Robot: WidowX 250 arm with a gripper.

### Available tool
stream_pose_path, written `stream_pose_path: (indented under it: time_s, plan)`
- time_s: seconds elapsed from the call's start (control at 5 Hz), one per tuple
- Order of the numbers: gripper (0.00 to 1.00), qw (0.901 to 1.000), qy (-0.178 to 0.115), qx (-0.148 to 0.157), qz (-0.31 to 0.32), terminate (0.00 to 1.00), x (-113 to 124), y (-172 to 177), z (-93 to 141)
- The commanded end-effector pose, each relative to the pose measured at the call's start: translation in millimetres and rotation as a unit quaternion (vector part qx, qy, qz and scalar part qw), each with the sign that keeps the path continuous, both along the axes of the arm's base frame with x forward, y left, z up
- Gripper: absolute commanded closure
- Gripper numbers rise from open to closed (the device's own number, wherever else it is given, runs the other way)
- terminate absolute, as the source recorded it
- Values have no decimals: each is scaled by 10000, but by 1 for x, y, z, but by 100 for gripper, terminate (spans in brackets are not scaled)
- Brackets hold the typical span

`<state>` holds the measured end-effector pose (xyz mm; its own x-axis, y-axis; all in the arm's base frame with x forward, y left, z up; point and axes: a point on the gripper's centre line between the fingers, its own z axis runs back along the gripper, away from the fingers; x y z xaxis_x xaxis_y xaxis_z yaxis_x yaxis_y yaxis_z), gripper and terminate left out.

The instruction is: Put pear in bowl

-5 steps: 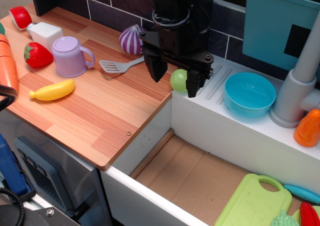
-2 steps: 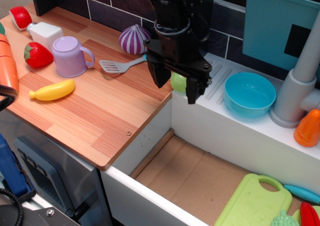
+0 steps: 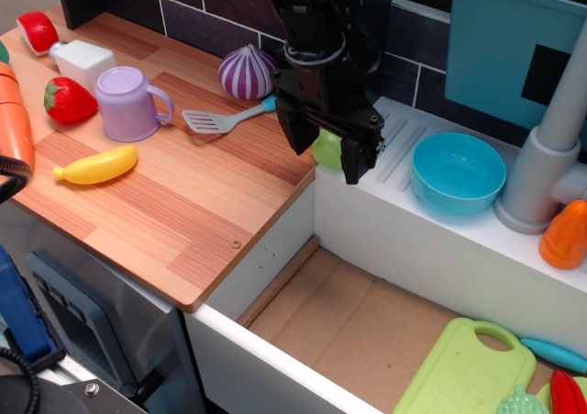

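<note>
The light yellow-green pear (image 3: 326, 148) sits at the left end of the white sink ledge, where it meets the wooden counter. My black gripper (image 3: 327, 155) hangs straight down over it with its jaws open, one finger on each side of the pear, which is partly hidden behind them. The light blue bowl (image 3: 458, 173) stands on the same ledge to the right of the gripper, empty.
A grey spatula (image 3: 218, 118) and a purple onion (image 3: 246, 72) lie just left of the gripper. A lilac mug (image 3: 130, 104), a strawberry (image 3: 67, 100) and a banana (image 3: 96, 165) sit further left. A grey faucet (image 3: 548, 162) rises right of the bowl. The sink basin (image 3: 367, 313) drops below.
My gripper has come down and slightly forward around the pear, which now shows less between the fingers. The pear and bowl have not moved.
</note>
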<state>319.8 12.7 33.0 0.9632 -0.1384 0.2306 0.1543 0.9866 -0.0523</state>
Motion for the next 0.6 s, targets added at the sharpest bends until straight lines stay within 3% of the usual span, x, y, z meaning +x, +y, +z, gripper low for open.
stream_pose_path:
  time_s: [0.0, 0.4]
  plan:
    - [0, 9993, -371, -8, -18, 0, 16, 6, 3]
    - [0, 9983, -578, 72, -26, 0, 28, 12, -6]
